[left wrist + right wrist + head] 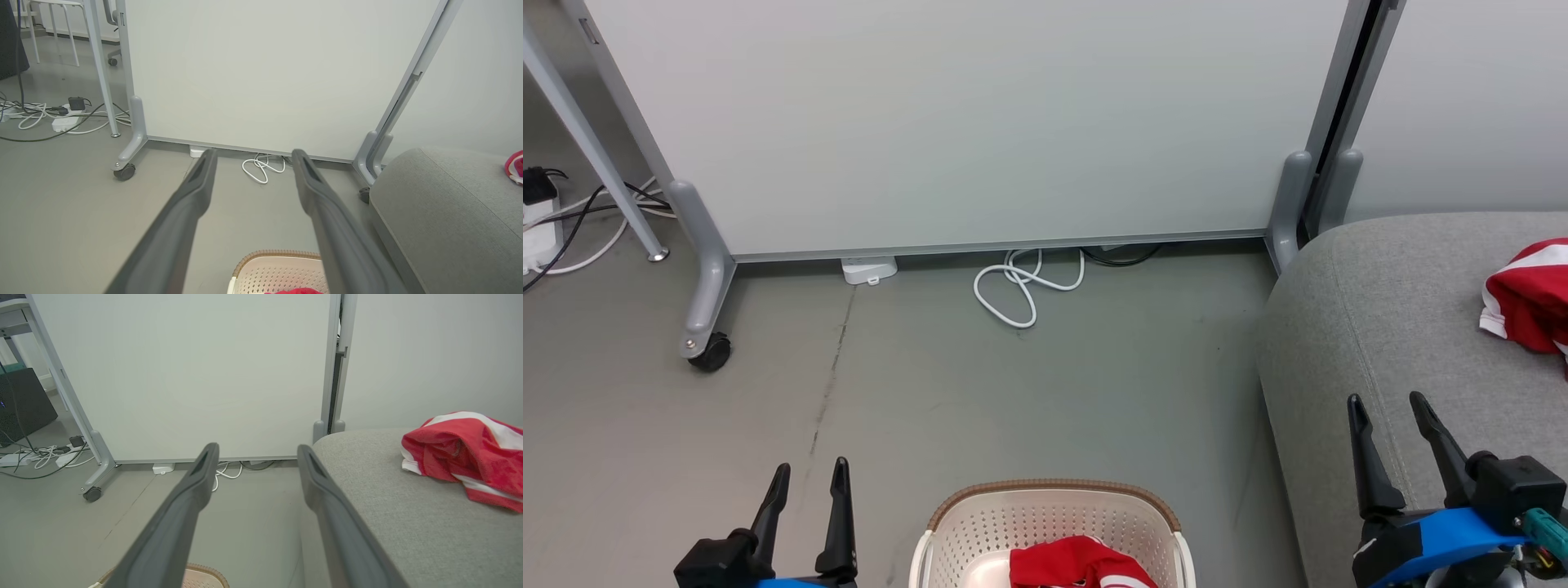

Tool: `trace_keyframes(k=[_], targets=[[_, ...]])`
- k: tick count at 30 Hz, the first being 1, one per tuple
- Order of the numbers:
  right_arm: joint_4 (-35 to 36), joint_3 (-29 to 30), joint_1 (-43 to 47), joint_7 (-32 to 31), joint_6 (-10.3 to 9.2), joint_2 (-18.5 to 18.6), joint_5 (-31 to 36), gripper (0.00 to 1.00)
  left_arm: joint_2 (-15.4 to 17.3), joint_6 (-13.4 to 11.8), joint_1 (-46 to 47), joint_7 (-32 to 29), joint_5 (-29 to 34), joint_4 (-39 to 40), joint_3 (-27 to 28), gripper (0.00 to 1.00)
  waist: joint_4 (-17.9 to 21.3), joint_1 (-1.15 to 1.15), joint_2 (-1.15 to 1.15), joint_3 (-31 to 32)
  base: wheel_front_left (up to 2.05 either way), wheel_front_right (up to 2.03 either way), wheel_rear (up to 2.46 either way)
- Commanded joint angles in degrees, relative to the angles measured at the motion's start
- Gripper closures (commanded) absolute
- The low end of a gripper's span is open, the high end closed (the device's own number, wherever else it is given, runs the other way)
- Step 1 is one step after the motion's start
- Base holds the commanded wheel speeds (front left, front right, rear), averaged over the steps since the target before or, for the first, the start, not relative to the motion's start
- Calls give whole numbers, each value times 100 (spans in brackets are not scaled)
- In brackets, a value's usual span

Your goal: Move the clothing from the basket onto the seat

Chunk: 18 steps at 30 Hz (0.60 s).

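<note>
1. One white panel (pixel 980 122) on grey wheeled feet stands across the floor behind everything.
2. One grey seat (pixel 1380 327) fills the right side. Its left edge runs away toward the panel, and its rounded far corner sits just beside the panel's foot.
3. One cream basket (pixel 1054 490) stands on the floor left of the seat, its brown-banded far rim curving toward the panel. The picture cuts off its near part, so its long axis cannot be told.
4. There are two red garments. One (pixel 1531 298) lies crumpled near the seat's right edge, its white stripes running roughly crosswise. The other (pixel 1078 563) is bunched in the basket against its right wall.
5. There are two claws, both released and empty, with fingers spread and pointing toward the panel. The left claw (pixel 811 465) hangs over the floor left of the basket, with the basket garment to its right. The right claw (pixel 1385 398) hangs over the seat's left part, and the seat garment lies beyond it to the right, well apart.
6. One white cable (pixel 1021 286) lies looped at the panel's base.
</note>
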<state>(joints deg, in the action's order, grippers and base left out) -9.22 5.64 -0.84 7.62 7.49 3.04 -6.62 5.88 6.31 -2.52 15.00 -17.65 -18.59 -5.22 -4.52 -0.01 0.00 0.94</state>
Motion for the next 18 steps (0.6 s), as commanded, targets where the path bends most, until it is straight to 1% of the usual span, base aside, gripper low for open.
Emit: trace_keyframes(k=[1, 5, 18], targets=[[135, 1, 116, -45, 1, -11, -28, 0, -8, 24, -48, 27, 23, 9, 40, 0, -27, 1, 0, -3, 0, 0, 0], [233, -50, 177, -66, 1, -16, -191, 0, -20, 32, -62, 27, 53, -7, 55, 0, -39, 1, 0, -8, 0, 0, 0], [279, -137, 224, -64, 1, -17, -337, 0, -76, 51, -53, 27, 116, 62, 70, 0, 44, 1, 0, -36, 0, 0, 0]])
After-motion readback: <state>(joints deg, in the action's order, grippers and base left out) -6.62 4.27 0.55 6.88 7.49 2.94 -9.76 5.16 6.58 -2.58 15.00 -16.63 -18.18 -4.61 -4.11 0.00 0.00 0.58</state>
